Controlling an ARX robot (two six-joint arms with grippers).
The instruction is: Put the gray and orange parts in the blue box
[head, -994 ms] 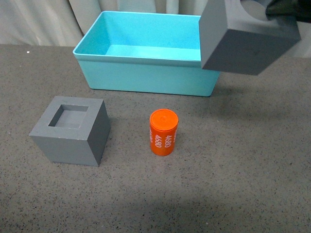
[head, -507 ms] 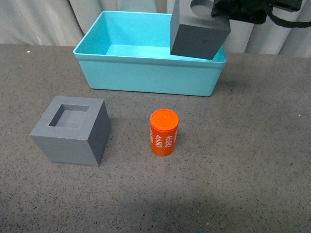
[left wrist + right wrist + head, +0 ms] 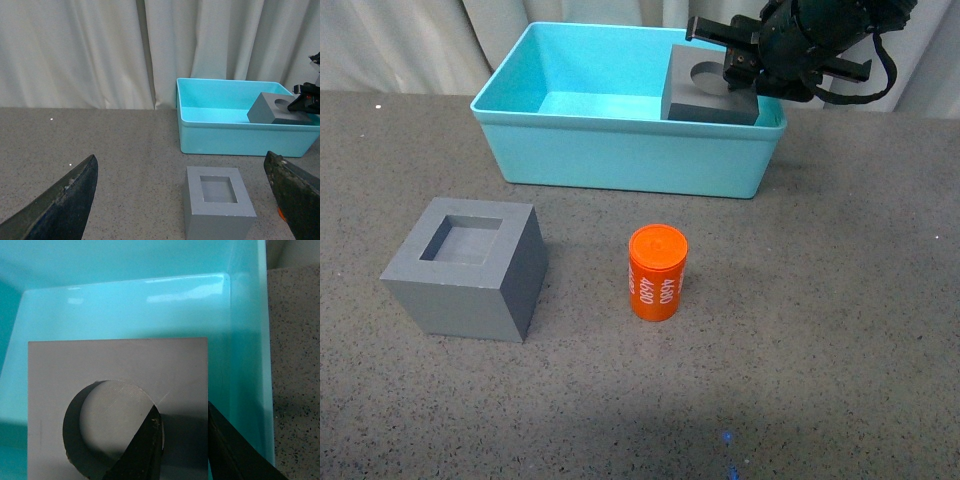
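Observation:
My right gripper (image 3: 745,78) is shut on the gray cube with the round recess (image 3: 705,88), one finger in the recess and one on the outer wall. It holds the cube low inside the blue box (image 3: 620,150), at the box's right end. In the right wrist view the cube (image 3: 100,385) lies over the box floor (image 3: 125,310). The gray cube with the square recess (image 3: 468,268) and the orange cylinder (image 3: 657,272) stand on the table. My left gripper (image 3: 185,200) is open, facing the square-recess cube (image 3: 217,205).
The table is a dark speckled surface (image 3: 820,330). Pale curtains (image 3: 100,50) hang behind the box. The box (image 3: 240,125) and the held cube (image 3: 275,109) also show in the left wrist view.
My right gripper has carried the round-recess cube from high at the right, over the box's rim, and down into the box. The other cube and the cylinder have not moved.

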